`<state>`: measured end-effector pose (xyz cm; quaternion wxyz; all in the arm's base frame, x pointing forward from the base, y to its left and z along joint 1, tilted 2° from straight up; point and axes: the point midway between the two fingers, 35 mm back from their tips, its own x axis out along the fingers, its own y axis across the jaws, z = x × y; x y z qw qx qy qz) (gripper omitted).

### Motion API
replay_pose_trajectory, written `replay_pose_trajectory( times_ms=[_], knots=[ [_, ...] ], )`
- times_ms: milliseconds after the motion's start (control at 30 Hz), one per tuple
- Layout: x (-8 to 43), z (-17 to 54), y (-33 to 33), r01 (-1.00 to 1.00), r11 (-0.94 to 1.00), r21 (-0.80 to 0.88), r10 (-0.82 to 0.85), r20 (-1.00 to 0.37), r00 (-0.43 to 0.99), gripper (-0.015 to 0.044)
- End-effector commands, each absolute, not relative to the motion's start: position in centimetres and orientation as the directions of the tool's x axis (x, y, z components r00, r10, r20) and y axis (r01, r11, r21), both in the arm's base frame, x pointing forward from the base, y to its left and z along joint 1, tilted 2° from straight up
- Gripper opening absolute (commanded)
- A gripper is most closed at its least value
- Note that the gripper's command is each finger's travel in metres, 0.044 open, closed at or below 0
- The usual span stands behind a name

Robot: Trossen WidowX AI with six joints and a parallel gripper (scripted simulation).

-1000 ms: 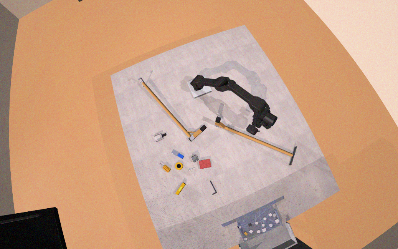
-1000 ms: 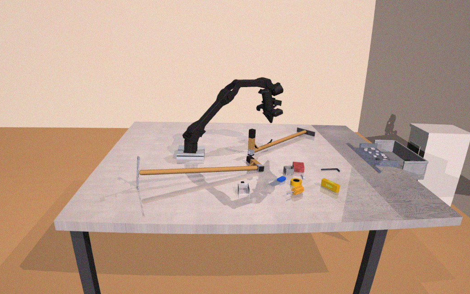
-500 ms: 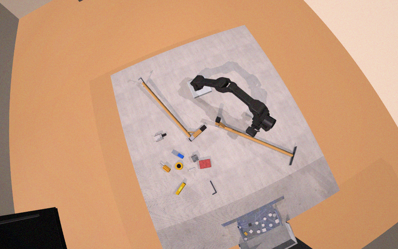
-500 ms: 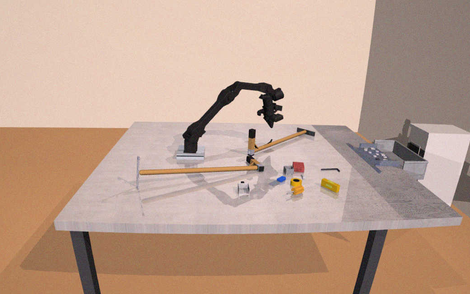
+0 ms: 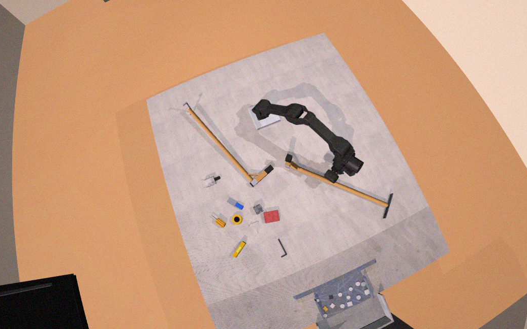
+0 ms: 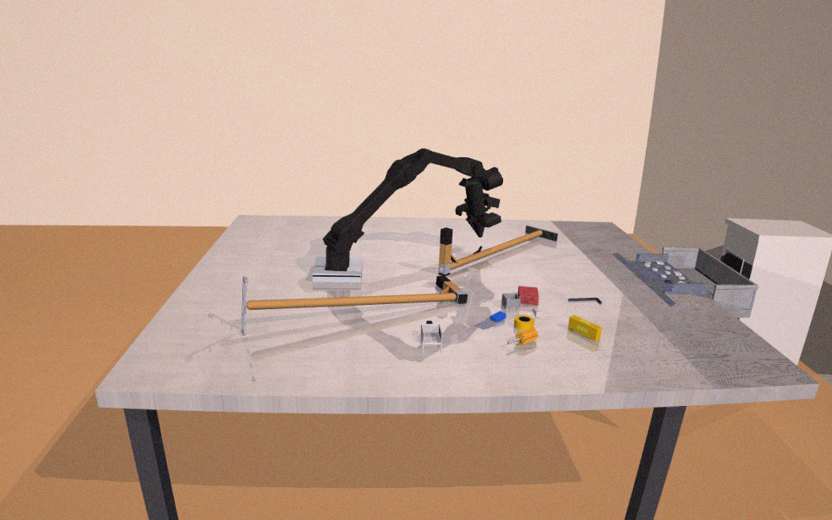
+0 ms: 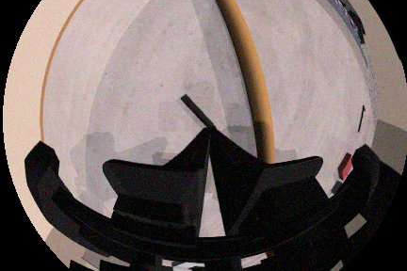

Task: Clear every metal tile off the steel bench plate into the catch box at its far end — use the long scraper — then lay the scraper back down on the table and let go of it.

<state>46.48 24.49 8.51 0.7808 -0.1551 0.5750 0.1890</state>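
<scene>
My gripper point(image 6: 480, 231) point(image 7: 209, 133) is shut with nothing between its fingers. It points down, raised above the table beside the wooden handle point(image 5: 357, 193) point(image 6: 502, 247) point(image 7: 250, 70) of the long scraper. That scraper lies on the table; its dark flat blade point(image 5: 388, 205) point(image 6: 541, 233) points away from the arm, and its upright grip point(image 6: 445, 250) is at the near end. Several metal tiles, including a pale one point(image 5: 349, 303), lie on the steel bench plate point(image 5: 332, 286). The catch box point(image 5: 385, 309) point(image 6: 736, 298) adjoins the plate's far end; its inside is partly hidden.
Another long wooden-handled tool point(image 5: 220, 145) point(image 6: 347, 301) lies to the side. A red block point(image 5: 271, 216) point(image 6: 528, 295) point(image 7: 345, 167), a blue block point(image 5: 239, 205) point(image 6: 497, 316), a yellow level point(image 5: 239, 249) point(image 6: 584, 327) and a hex key point(image 5: 283, 248) point(image 6: 583, 299) lie around mid-table. A dark bar point(image 7: 195, 110) shows near the fingertips.
</scene>
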Motion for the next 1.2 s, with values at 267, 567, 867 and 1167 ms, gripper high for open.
replay_pose_trajectory(
  times_ms=[267, 567, 867, 1167],
  knots=[
    [46.5, 4.9, 24.4, -0.463, 0.886, -0.024, 0.103, -0.964, 0.246, 0.0000],
    [46.7, 4.3, 24.2, -0.462, 0.887, -0.023, 0.102, -0.964, 0.244, 0.0000],
    [47.3, 4.3, 23.6, -0.462, 0.887, -0.024, 0.103, -0.963, 0.248, 0.0000],
    [48.0, 4.4, 23.1, -0.462, 0.887, -0.025, 0.105, -0.962, 0.252, 0.0000]
  ],
)
